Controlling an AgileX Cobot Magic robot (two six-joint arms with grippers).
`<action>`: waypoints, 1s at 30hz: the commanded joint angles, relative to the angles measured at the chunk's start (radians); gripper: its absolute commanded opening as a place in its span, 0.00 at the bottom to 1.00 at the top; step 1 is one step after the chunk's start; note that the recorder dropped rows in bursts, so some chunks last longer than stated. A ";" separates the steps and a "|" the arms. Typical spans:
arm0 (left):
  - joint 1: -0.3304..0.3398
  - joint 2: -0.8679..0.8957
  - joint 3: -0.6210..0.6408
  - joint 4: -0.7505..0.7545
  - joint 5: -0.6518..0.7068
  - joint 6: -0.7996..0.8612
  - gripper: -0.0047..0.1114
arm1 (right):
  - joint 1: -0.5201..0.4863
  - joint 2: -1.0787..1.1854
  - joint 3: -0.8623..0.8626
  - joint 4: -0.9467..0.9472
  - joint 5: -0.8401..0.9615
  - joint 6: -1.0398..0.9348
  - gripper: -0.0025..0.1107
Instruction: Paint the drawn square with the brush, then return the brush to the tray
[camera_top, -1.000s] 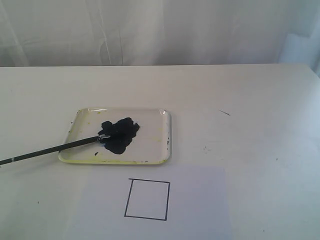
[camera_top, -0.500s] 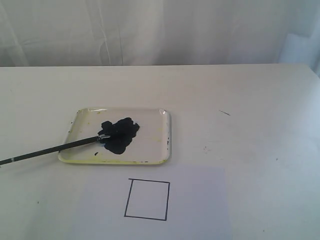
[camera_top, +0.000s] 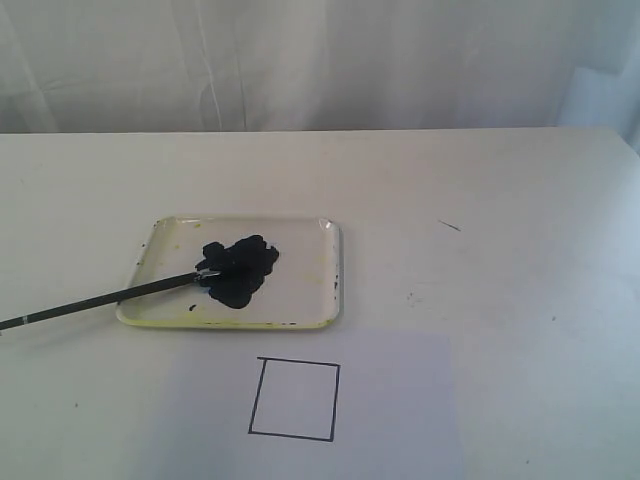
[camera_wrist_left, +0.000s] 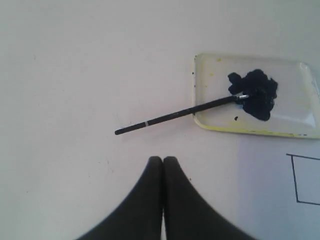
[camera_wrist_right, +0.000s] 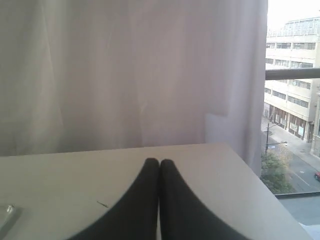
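Observation:
The yellowish tray (camera_top: 300, 300) lies left of the table's middle, with a black paint blot (camera_top: 240, 268) in it. The brush (camera_top: 100, 299) rests with its tip in the blot and its handle out over the tray's left rim onto the table. The drawn square (camera_top: 294, 399), white inside, sits on a sheet in front of the tray. Neither gripper shows in the exterior view. In the left wrist view my left gripper (camera_wrist_left: 163, 159) is shut and empty, short of the brush (camera_wrist_left: 170, 115), the tray (camera_wrist_left: 215, 85) and the drawn square (camera_wrist_left: 306, 180). My right gripper (camera_wrist_right: 159, 161) is shut and empty, facing the curtain.
A pale sheet of paper (camera_top: 400, 400) carries the square. A short dark mark (camera_top: 449, 226) lies on the table at the right. A white curtain (camera_top: 320, 60) hangs behind the table's far edge. A window (camera_wrist_right: 292, 125) shows beyond the table's corner in the right wrist view.

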 joint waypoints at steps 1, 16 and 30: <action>-0.010 0.157 -0.058 -0.046 0.032 0.065 0.04 | -0.001 -0.005 -0.096 0.004 0.080 0.029 0.02; -0.010 0.586 -0.118 -0.201 0.000 0.203 0.04 | -0.001 0.237 -0.514 0.275 0.567 -0.318 0.02; -0.060 0.831 -0.224 -0.241 0.011 0.389 0.05 | -0.001 0.796 -0.822 0.731 0.818 -1.025 0.02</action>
